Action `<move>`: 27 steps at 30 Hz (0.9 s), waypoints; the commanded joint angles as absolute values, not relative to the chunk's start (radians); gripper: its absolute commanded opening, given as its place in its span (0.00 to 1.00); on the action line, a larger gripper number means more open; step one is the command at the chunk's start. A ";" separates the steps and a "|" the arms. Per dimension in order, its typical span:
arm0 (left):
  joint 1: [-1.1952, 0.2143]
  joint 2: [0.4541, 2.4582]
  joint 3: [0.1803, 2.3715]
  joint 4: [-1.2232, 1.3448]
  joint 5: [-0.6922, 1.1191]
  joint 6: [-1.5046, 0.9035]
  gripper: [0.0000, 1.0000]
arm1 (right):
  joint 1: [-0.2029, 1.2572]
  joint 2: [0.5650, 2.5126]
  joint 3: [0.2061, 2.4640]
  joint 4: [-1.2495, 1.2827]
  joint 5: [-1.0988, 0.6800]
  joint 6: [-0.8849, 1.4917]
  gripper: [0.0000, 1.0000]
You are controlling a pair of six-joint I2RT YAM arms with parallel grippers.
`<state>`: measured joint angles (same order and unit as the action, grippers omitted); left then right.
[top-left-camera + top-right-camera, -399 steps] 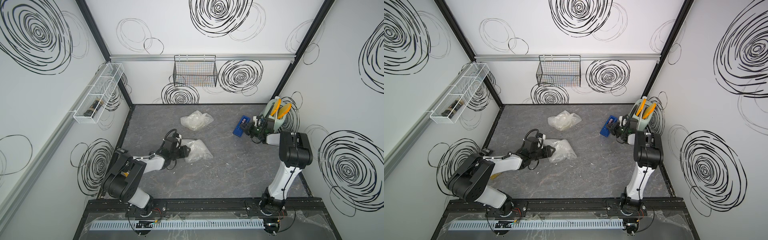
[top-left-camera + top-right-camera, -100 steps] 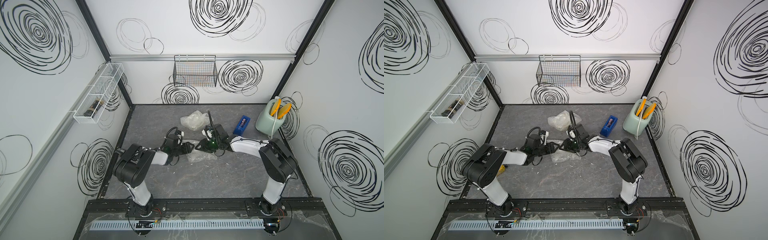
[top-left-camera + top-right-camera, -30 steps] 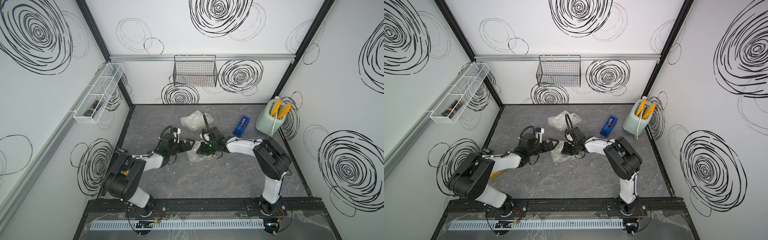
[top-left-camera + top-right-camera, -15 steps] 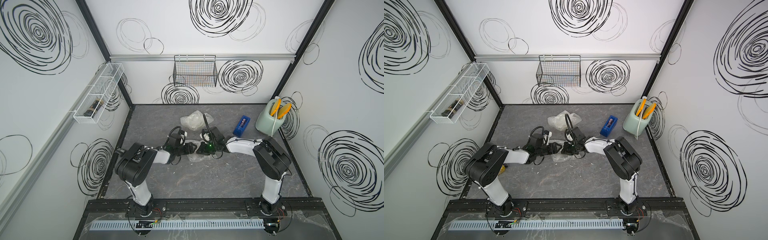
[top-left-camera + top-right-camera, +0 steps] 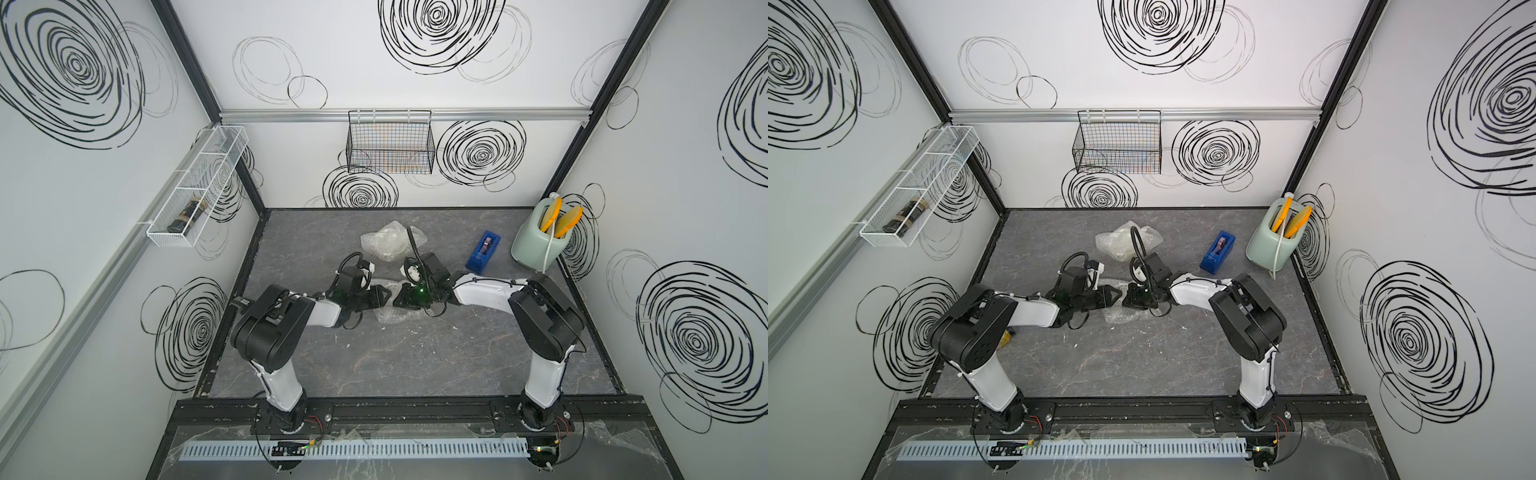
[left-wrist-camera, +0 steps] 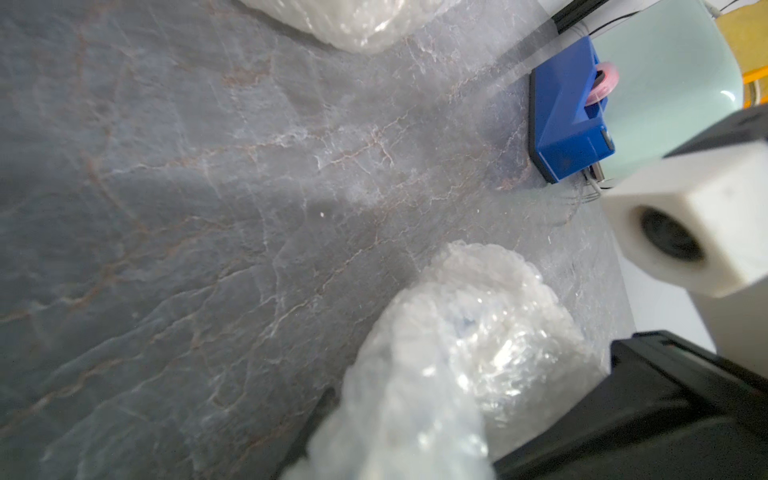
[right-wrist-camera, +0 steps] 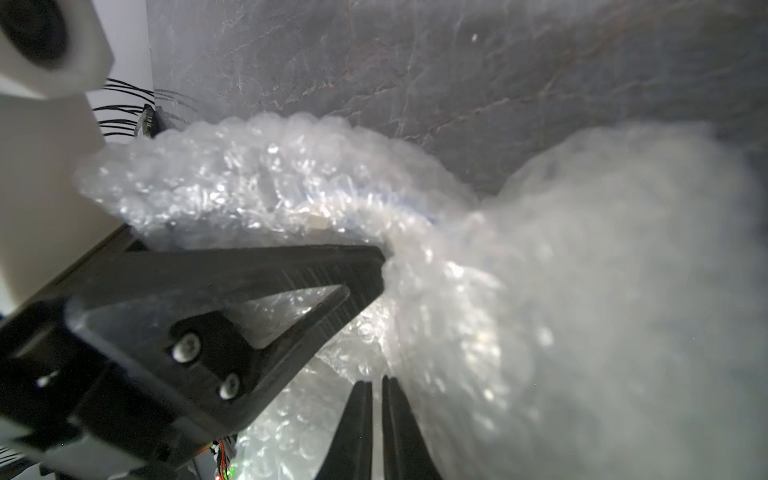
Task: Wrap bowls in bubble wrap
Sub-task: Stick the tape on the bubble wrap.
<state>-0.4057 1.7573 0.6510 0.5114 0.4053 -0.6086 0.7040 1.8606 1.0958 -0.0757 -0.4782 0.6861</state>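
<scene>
Left gripper (image 5: 384,296): low over the table (image 5: 415,365), tips aimed at the opposing arm; one finger pressed into film, its mate hidden behind the fold, so closure impossible to tell.
Bubble wrap bundle (image 5: 387,319): straight ahead of and beneath both sets of fingertips, bulging toward the arms' base side; crumpled length roughly along the tip-to-tip line.
Bowl: buried in that bundle; only a faint blue tinge through the film.
Second bundle (image 5: 388,245): beyond both grippers, apart, out of the way.
Right gripper (image 7: 376,382): tip to tip with the left, equally near; jaws almost together, seemingly pinching a raised flap of wrap.
Likely next: a tuck across the bundle, the scant gap between opposed fingertips the chief hazard.
Tape dispenser (image 5: 483,251): off past the right wrist, well apart; green jug (image 5: 534,245) farther still.
</scene>
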 commanded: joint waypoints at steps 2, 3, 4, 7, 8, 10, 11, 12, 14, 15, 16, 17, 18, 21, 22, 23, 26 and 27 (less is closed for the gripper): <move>-0.402 1.737 0.652 0.530 0.395 -0.612 0.48 | 0.699 1.786 1.092 -0.106 -0.481 0.664 0.16; -0.402 1.734 0.652 0.527 0.396 -0.611 0.49 | 0.698 1.774 1.092 -0.105 -0.488 0.664 0.17; -0.401 1.731 0.653 0.524 0.396 -0.611 0.49 | 0.697 1.764 1.093 -0.105 -0.492 0.664 0.17; -0.400 1.723 0.653 0.520 0.397 -0.611 0.50 | 0.693 1.736 1.102 -0.114 -0.474 0.661 0.18; -0.400 1.721 0.653 0.518 0.400 -0.612 0.52 | 0.689 1.731 1.105 -0.118 -0.465 0.661 0.18; -0.396 1.716 0.653 0.520 0.416 -0.622 0.62 | 0.681 1.736 1.110 -0.118 -0.459 0.661 0.18; -0.393 1.710 0.650 0.527 0.428 -0.636 0.66 | 0.678 1.745 1.117 -0.118 -0.462 0.662 0.18; -0.389 1.702 0.645 0.536 0.435 -0.645 0.68 | 0.679 1.761 1.126 -0.122 -0.465 0.659 0.17; -0.388 1.687 0.644 0.529 0.435 -0.649 0.69 | 0.681 1.798 1.149 -0.135 -0.469 0.656 0.16; -0.386 1.681 0.647 0.521 0.431 -0.647 0.69 | 0.685 1.818 1.158 -0.138 -0.471 0.653 0.15; -0.385 1.677 0.650 0.513 0.430 -0.643 0.69 | 0.688 1.834 1.162 -0.138 -0.471 0.651 0.15; -0.383 1.673 0.652 0.503 0.426 -0.640 0.69 | 0.691 1.852 1.164 -0.137 -0.467 0.650 0.15; -0.380 1.669 0.651 0.499 0.420 -0.644 0.69 | 0.693 1.870 1.167 -0.137 -0.459 0.649 0.15; -0.370 1.658 0.640 0.515 0.419 -0.659 0.72 | 0.701 1.915 1.175 -0.146 -0.423 0.641 0.14; -0.370 1.658 0.640 0.517 0.417 -0.661 0.73 | 0.703 1.924 1.178 -0.147 -0.417 0.639 0.14; -0.370 1.662 0.645 0.514 0.413 -0.661 0.73 | 0.705 1.933 1.178 -0.145 -0.415 0.638 0.14; -0.371 1.685 0.660 0.500 0.403 -0.660 0.71 | 0.713 1.937 1.186 -0.150 -0.415 0.637 0.14; -0.370 1.693 0.663 0.496 0.397 -0.660 0.69 | 0.716 1.929 1.189 -0.155 -0.412 0.633 0.14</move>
<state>-0.3767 1.6852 0.6491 0.4889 0.4160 -0.6498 0.7017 1.9209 1.1683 -0.1104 -0.4442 0.6598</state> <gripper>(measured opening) 0.695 0.143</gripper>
